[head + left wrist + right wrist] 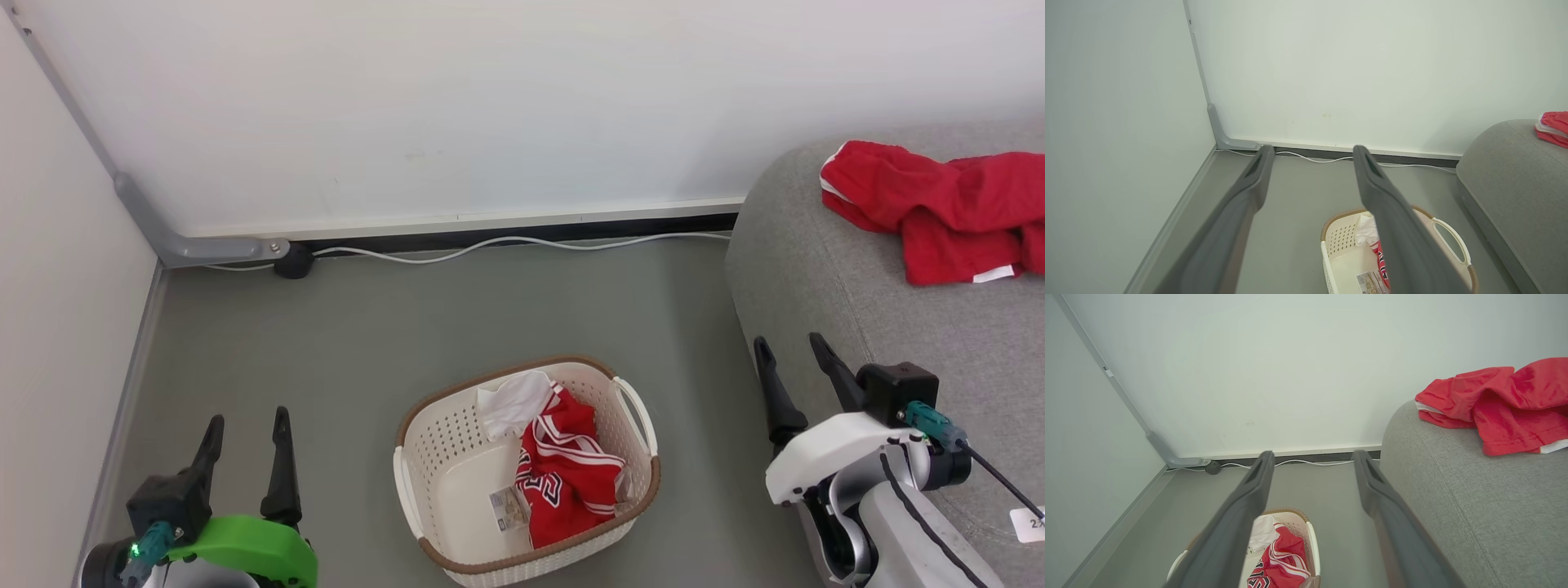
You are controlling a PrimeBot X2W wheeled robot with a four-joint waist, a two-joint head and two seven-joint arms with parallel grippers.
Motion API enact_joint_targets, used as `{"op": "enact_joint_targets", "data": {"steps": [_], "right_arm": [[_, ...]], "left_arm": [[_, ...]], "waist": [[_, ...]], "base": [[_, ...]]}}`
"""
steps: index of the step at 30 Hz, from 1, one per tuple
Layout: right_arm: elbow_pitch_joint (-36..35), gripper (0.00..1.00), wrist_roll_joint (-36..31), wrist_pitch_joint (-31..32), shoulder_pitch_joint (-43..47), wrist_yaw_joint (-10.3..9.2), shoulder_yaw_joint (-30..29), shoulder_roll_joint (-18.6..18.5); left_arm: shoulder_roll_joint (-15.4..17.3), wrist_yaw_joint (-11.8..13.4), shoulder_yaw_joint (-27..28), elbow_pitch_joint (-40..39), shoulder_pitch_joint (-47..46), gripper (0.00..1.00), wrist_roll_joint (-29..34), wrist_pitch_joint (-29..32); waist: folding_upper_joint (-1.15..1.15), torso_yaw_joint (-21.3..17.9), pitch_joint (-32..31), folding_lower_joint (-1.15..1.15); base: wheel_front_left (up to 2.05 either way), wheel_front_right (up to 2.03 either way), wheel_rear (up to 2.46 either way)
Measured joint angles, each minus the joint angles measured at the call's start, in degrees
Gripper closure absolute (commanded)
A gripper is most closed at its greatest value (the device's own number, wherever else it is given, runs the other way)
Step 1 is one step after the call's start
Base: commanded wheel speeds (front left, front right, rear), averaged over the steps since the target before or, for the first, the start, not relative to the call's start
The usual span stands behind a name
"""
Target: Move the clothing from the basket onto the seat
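Grey floor [367,343]; clothing [939,204] on sofa [816,269] cropped.

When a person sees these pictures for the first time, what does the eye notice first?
The bright red garment heaped on the grey sofa, at the right, stands out first. Next comes the red jersey lying in the cream basket on the floor, in the middle.

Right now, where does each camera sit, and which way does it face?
Head view: on the head, looking forward and down at the basket and, on the right, the sofa; left fingers lower left, right fingers lower right, both open.
Left wrist view: on the left wrist, looking along its own fingers toward the room corner.
Right wrist view: on the right wrist, along its own fingers toward the back wall.
Shared: all three show the basket and sofa.
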Motion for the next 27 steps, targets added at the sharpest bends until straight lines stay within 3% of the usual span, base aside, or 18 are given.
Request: {"op": "enact_joint_targets", "data": {"steps": [27], "right_arm": [[-5.6,0.0,-0.2,0.0,5.0,-1.02,-1.6,0.0]], "left_arm": [[-0.2,-0.3,1.3,-3.1,3.9,0.0,2.1,0.0]], "waist": [[0.0,-0.7,-0.6,0.0]], "base": [[0.0,0.0,0.0]]}}
